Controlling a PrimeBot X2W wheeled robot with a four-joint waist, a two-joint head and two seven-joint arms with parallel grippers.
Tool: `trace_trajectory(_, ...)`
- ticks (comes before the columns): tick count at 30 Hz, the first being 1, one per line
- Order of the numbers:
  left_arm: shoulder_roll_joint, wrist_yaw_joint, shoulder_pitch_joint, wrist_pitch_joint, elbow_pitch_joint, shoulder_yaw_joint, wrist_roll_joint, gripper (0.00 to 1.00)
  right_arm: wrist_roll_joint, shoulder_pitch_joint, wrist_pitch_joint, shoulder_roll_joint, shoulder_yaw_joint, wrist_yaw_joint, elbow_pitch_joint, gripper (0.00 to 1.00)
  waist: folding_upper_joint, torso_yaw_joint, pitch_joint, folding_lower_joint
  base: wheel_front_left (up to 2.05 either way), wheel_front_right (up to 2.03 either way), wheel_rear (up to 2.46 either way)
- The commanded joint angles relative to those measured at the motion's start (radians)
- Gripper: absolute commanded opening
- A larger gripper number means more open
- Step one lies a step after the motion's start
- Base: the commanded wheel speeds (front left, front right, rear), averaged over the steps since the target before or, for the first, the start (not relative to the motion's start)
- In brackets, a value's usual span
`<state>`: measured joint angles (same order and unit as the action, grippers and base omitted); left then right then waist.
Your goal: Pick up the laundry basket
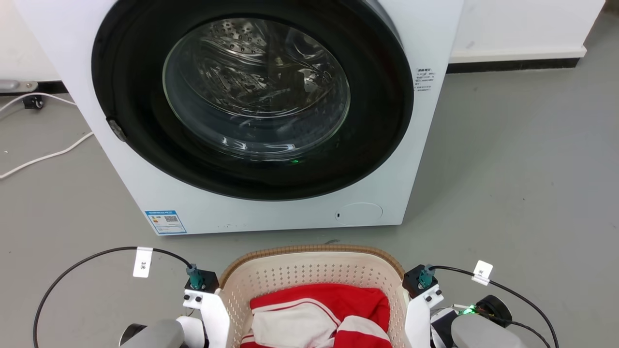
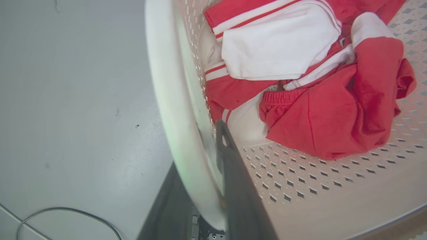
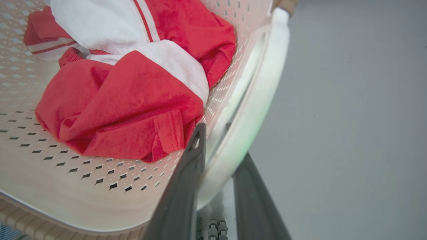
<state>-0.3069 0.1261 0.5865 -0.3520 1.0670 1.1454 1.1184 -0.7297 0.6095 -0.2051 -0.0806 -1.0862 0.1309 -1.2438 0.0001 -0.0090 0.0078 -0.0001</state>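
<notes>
You had the laundry basket (image 1: 309,250) on the near side of the scene, directly in front of the washing machine (image 1: 435,125) and just clear of its base. Whether the basket rested on the grey floor (image 1: 512,174) or hung free of it could not be told.

Your left hand (image 2: 200,160) was pinching the basket's left handle (image 2: 166,100). One dark finger (image 2: 230,160) lay inside against the perforated wall, and the other ran outside the white handle with its tip hidden behind it. Your right hand (image 3: 222,143) gripped the right handle (image 3: 263,83) the same way: the inner finger (image 3: 190,166) was pressed to the wall and the outer finger (image 3: 250,186) lay against the handle's outer face. Both hands were closed onto the handles, not spread.

Inside the basket lay a crumpled red and white garment (image 1: 319,314), touching the left and right walls. The near left part of the basket's floor was bare. The brown woven-look rim curved round the far end, level as seen from the head view.

The machine's round door (image 1: 256,87) was closed, with the steel drum visible through the glass. A blue label (image 1: 165,222) sat at the lower left corner of its front panel. A white cable (image 1: 43,157) trailed over the floor to the far left, well apart from the basket. A black lead with a white tag looped out from each wrist.
</notes>
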Motion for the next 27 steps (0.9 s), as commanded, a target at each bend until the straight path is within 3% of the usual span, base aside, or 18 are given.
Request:
trace_trajectory(1, 0.000, 0.007, -0.009, -0.015, -0.011, 0.010, 0.012, 0.00, -0.008, -0.008, -0.004, -0.012, -0.013, 0.000, 0.006, 0.00, -0.0001, 0.004, -0.007, 0.0001, 0.00, 0.00, 0.00)
trace_trajectory(27, 0.011, 0.007, -0.002, -0.042, -0.007, 0.092, 0.096, 0.00, -0.128, -0.010, -0.058, -0.031, -0.134, 0.000, 0.024, 0.00, -0.0001, 0.010, -0.028, 0.0001, 0.00, 0.00, 0.00)
